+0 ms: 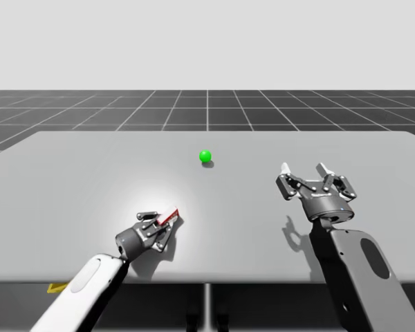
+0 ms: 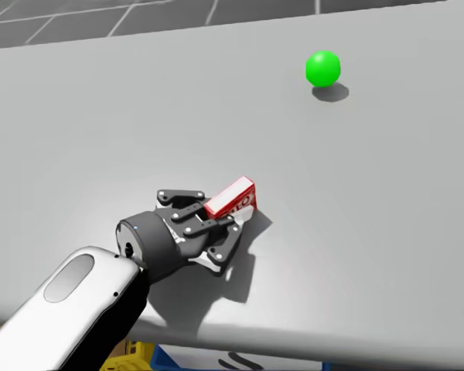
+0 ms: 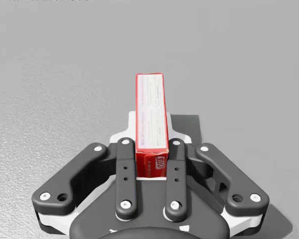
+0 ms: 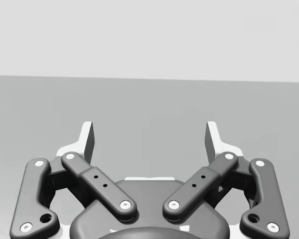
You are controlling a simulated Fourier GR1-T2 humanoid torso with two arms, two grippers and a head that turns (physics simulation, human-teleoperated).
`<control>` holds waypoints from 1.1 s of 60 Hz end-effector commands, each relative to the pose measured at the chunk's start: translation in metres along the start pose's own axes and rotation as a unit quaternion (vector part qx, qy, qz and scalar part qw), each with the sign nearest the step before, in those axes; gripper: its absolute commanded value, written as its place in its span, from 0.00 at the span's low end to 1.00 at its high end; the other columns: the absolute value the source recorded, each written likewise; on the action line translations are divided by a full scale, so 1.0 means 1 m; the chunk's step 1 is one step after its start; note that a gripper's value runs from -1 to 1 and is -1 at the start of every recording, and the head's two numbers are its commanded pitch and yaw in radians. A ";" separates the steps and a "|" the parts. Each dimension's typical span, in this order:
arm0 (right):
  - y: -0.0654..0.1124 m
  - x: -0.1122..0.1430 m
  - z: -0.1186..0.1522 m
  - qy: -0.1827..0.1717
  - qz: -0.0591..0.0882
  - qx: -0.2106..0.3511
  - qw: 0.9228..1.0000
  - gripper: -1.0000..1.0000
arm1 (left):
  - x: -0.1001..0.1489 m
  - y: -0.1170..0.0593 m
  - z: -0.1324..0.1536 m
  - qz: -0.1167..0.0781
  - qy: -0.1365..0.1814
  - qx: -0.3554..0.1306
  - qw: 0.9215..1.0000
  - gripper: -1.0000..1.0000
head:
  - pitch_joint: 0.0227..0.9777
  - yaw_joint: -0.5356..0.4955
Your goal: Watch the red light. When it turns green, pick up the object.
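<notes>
Near the left front of the grey tabletop point(image 1: 69, 180), my left gripper point(image 3: 152, 149) is clamped on a slim red rectangular box point(image 3: 151, 109), a finger against each side. Farther off at centre sits the small green ball light point(image 1: 205, 156). My right gripper point(image 4: 149, 134) hangs spread wide at the right.

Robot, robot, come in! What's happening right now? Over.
Green light on. Left gripper shut on red box. Right gripper open, empty. Nothing in the way.
</notes>
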 end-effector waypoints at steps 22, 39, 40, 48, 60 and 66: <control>-0.004 0.001 0.001 -0.002 0.001 -0.005 1.000 0.00 | -0.016 -0.007 0.001 -0.021 0.019 -0.041 0.999 1.00 | 0.50 0.77; -0.005 0.001 0.001 -0.001 0.001 -0.006 1.000 0.00 | -0.004 -0.009 0.004 -0.025 0.007 -0.041 0.999 1.00 | 0.43 0.78; -0.005 0.001 0.001 -0.001 0.001 -0.006 1.000 0.00 | -0.001 -0.009 0.005 -0.031 0.004 -0.036 0.999 1.00 | 0.43 0.78; -0.007 0.002 0.000 -0.003 -0.001 -0.006 1.000 0.00 | 0.027 -0.009 0.014 -0.057 -0.015 -0.021 0.998 1.00 | 0.43 0.79; -0.007 0.002 0.000 -0.005 -0.001 -0.006 1.000 0.00 | 0.073 0.001 0.028 -0.103 -0.046 0.018 0.993 1.00 | 0.43 0.79; -0.007 0.002 -0.001 -0.005 0.002 -0.006 1.000 0.00 | 0.099 0.009 0.033 -0.122 -0.064 0.049 0.989 1.00 | 0.43 0.79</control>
